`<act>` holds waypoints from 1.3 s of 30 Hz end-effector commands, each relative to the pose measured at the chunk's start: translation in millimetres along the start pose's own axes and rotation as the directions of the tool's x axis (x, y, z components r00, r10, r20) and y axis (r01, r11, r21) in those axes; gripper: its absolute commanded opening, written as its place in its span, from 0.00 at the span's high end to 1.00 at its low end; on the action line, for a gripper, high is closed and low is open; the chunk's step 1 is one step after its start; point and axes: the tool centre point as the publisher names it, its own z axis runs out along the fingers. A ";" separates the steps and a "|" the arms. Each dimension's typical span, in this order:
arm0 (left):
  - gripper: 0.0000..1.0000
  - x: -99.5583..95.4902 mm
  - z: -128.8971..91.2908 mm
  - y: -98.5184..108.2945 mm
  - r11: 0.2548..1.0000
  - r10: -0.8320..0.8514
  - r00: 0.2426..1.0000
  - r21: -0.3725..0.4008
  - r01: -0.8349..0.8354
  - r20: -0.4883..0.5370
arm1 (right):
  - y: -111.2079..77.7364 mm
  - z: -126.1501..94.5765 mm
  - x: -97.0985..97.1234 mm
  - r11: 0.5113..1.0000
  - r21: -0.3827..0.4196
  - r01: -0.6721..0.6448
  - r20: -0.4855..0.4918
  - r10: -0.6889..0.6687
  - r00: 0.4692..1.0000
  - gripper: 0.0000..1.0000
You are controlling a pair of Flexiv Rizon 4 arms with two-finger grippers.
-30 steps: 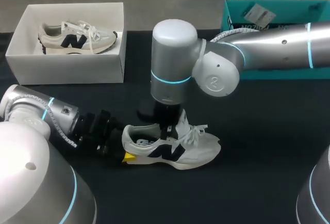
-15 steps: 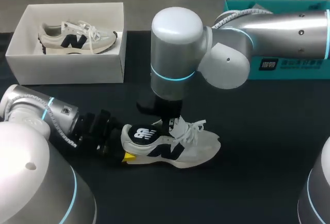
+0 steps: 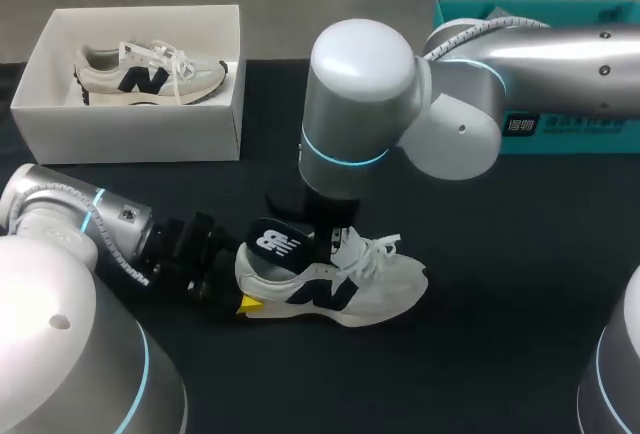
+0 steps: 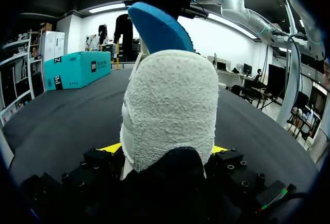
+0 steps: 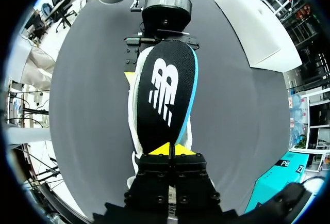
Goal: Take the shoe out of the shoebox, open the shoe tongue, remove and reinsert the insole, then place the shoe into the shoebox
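Observation:
A white sneaker (image 3: 375, 284) with a dark logo lies on its sole on the black table, heel toward my left arm. My left gripper (image 3: 245, 286) grips the heel from both sides; in the left wrist view its yellow tips flank the fuzzy heel (image 4: 170, 105). From above, my right gripper (image 3: 325, 244) is shut on the middle of the black insole (image 3: 275, 241). The insole's heel end stands up out of the shoe and its blue underside (image 4: 157, 25) shows. In the right wrist view the insole (image 5: 165, 95) stretches ahead of the right gripper (image 5: 170, 150).
A white shoebox (image 3: 130, 134) stands at the back left and holds a second matching sneaker (image 3: 150, 72). A teal box (image 3: 580, 124) sits at the back right behind my right arm. Bare black tabletop lies in front of and to the right of the shoe.
My right gripper has pulled the insole up out of the shoe, so its logo side now shows and tilts upward. The right arm moved up. The left gripper stayed on the heel.

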 end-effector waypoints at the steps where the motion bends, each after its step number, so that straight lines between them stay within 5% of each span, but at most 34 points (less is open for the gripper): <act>1: 1.00 0.3 0.8 0.8 1.000 0.000 1.000 -0.001 0.000 0.000 | 9.2 8.3 -5.7 0.999 -0.021 0.026 -0.016 -0.027 1.000 1.00; 4: 1.00 0.3 0.8 0.8 1.000 0.000 1.000 -0.001 0.000 0.000 | 11.7 10.3 -7.1 0.998 -0.033 0.051 -0.022 -0.052 0.998 1.00; 5: 1.00 0.3 0.8 0.8 1.000 0.000 1.000 -0.001 0.000 0.000 | 10.7 11.0 -7.3 0.998 -0.046 0.054 -0.021 -0.055 0.998 0.73; 8: 1.00 0.3 0.8 0.8 1.000 0.000 1.000 -0.001 0.000 0.000 | 7.9 12.9 -6.9 0.996 -0.076 0.052 -0.028 -0.054 0.998 0.65; 21: 1.00 0.3 0.8 0.8 1.000 0.000 1.000 -0.001 0.000 0.000 | 2.6 29.3 -10.8 0.991 -0.121 0.050 -0.068 -0.059 0.996 0.60; 39: 1.00 0.3 0.8 0.8 1.000 0.000 1.000 -0.001 0.000 0.000 | 24.7 38.3 -19.6 0.956 -0.238 0.170 -0.119 -0.203 0.972 0.56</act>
